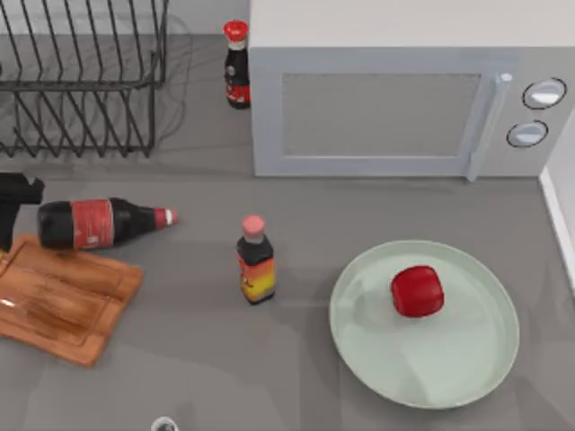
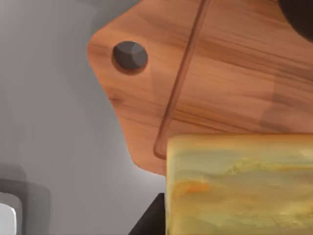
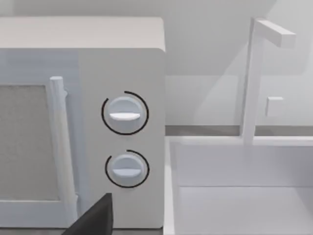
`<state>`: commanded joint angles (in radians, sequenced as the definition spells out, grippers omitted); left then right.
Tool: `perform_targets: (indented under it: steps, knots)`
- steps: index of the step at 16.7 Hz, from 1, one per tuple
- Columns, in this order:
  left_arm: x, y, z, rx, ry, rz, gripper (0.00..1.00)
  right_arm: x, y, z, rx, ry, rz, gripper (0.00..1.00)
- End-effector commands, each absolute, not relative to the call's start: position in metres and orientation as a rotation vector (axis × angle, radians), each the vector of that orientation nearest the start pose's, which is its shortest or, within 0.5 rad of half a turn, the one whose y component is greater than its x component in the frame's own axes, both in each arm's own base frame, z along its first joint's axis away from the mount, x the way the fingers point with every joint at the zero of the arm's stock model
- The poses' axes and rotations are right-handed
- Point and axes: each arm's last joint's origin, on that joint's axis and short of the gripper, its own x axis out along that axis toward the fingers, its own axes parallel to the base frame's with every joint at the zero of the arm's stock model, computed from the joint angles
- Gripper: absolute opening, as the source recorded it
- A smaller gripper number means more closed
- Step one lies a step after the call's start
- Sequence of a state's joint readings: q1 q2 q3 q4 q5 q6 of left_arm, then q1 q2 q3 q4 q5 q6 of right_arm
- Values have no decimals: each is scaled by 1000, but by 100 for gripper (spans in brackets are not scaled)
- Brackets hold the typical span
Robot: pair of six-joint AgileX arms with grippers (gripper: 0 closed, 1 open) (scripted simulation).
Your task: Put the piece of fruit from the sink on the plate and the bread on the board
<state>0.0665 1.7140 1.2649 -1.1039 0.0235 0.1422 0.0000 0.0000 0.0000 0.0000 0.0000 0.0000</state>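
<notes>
Half is done: the fruit sits on the plate, while the bread, clamped in the left pincer, hangs above the board, not yet set down

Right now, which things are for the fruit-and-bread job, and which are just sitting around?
For the job:
- piece of fruit, already on the plate
- bread, close above the board, carried by the left gripper

Just sitting around:
- lying cola bottle
- standing cola bottle
- small sauce bottle
- microwave
- dish rack
- sink
</notes>
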Motion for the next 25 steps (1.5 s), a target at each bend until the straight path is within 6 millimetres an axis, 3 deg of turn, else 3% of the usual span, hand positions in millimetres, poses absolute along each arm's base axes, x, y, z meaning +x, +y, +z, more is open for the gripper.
perform_targets:
  steps: [6, 12, 18, 25]
  knots:
    - [319, -8, 184, 13, 1561, -17, 0, 106, -1, 160, 0, 0, 0, 100]
    - [316, -8, 183, 15, 1565, -22, 0, 106, -1, 160, 0, 0, 0, 100]
    - [307, -10, 159, 26, 1610, -29, 0, 106, -1, 160, 0, 0, 0, 100]
    - [319, -8, 139, 13, 1561, -18, 0, 106, -1, 160, 0, 0, 0, 100]
